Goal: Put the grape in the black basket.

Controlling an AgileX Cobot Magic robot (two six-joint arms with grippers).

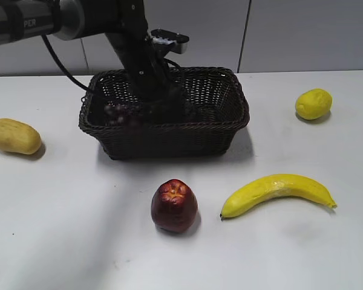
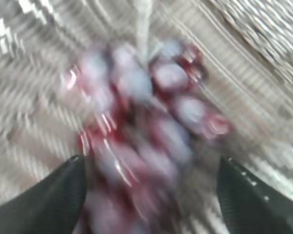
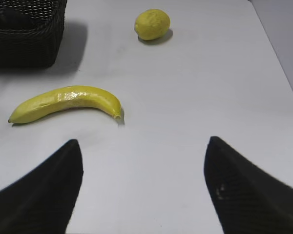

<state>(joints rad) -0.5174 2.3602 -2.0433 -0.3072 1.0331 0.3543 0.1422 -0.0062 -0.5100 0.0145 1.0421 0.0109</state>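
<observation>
The grape (image 2: 146, 126), a dark red-purple bunch, lies inside the black basket (image 1: 169, 142) on its woven floor (image 2: 263, 58); the left wrist view is blurred. Through the basket's wall the bunch shows dimly at the left (image 1: 118, 112). My left arm reaches down into the basket, where my left gripper (image 2: 150, 161) has its jaws wide apart on either side of the bunch, with a gap at the right jaw. My right gripper (image 3: 142, 144) is open and empty above the white table, right of the basket (image 3: 24, 44).
A dark red apple (image 1: 174, 205) and a banana (image 1: 278, 192) lie in front of the basket. A lemon (image 1: 313, 103) sits at the right and a yellow potato-like fruit (image 1: 13, 136) at the left. The banana (image 3: 68, 102) and lemon (image 3: 152, 24) also show in the right wrist view.
</observation>
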